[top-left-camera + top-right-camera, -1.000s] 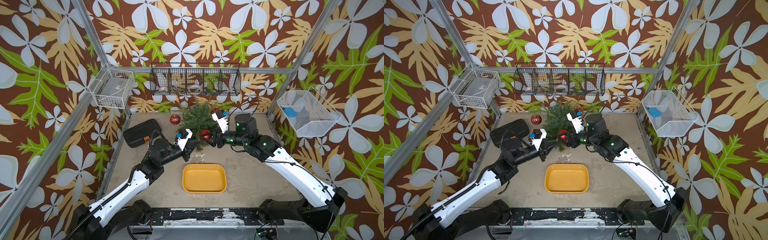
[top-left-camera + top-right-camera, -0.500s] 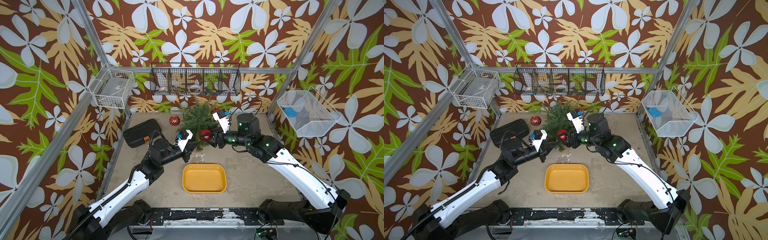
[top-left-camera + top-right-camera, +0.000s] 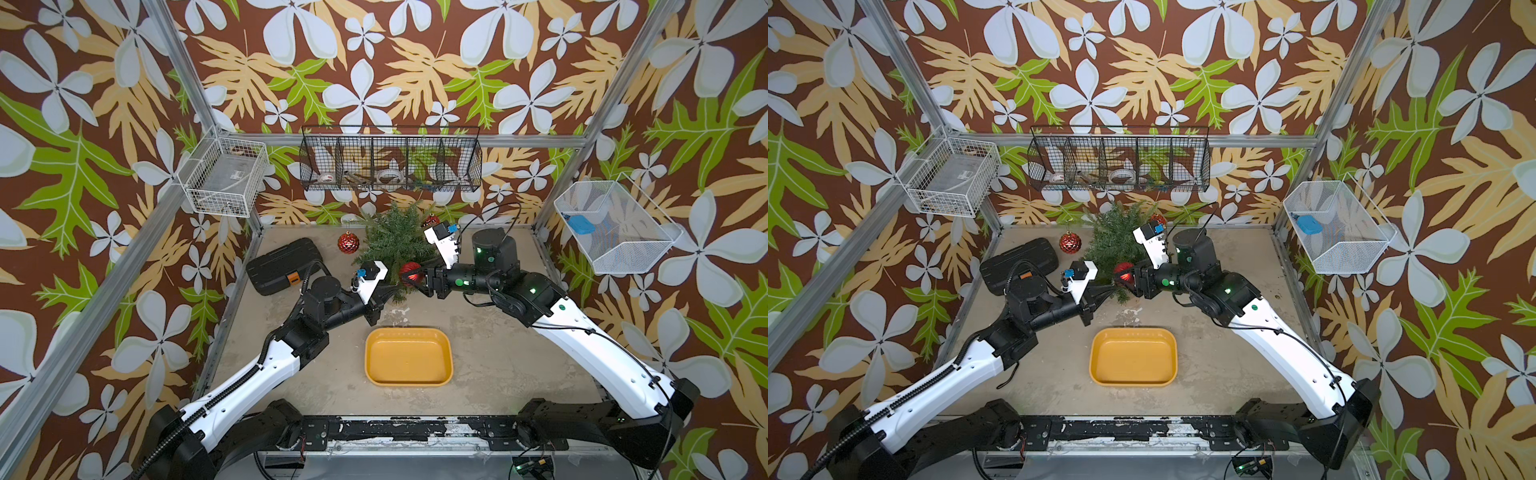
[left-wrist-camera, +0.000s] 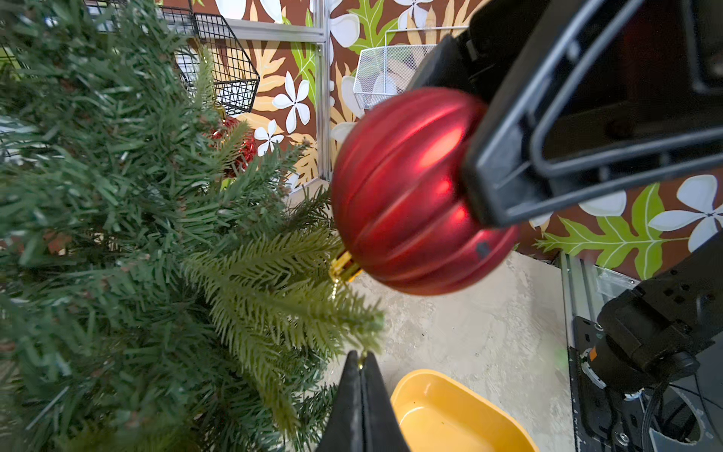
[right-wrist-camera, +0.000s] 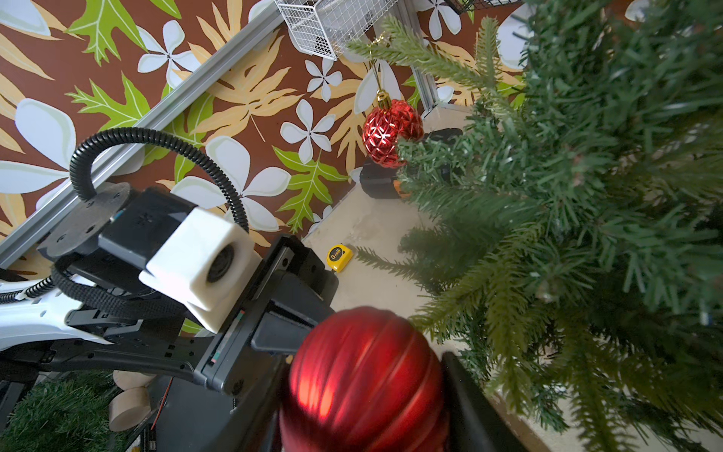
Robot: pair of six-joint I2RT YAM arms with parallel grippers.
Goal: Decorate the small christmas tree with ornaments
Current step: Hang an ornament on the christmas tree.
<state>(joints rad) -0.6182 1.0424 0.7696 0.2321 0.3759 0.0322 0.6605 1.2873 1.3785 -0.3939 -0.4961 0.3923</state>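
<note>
Left wrist view is half filled by the small christmas tree (image 4: 117,235), a bushy cone of dark green artificial needles standing upright on the beige tabletop (image 4: 469,332). Both top views show it at the back of that surface. On the robot's side of the tree lies the shallow yellow plastic tray (image 3: 408,357) with no ornament in it, so all three seem to be out at the tree.

The right gripper (image 3: 415,276) reaches to the tree's near, lower edge. Its jaws stand about half apart, clamped across the sides of the ribbed red bauble (image 4: 403,191), a shiny ball. Gripping the body this way leaves the cap end free for hanging. The bauble's cap-to-base axis runs along the gripper's reach, nearer level than upright as far as I can judge. Its gold cap (image 4: 344,270) points away from the right gripper, into a low branch tip.

The left gripper (image 4: 360,364) sits just under that branch with its jaws pressed fully together. A gold glint at the tips may be the hanging thread, drawn out to loop over the branch, but I cannot tell.

Two glittery red ornaments already hang on the tree. The left-side faceted bauble (image 5: 391,133) dangles by a gold thread from a branch tip. The far-side faceted bauble (image 3: 431,220) shows only partly behind the needles.
</note>
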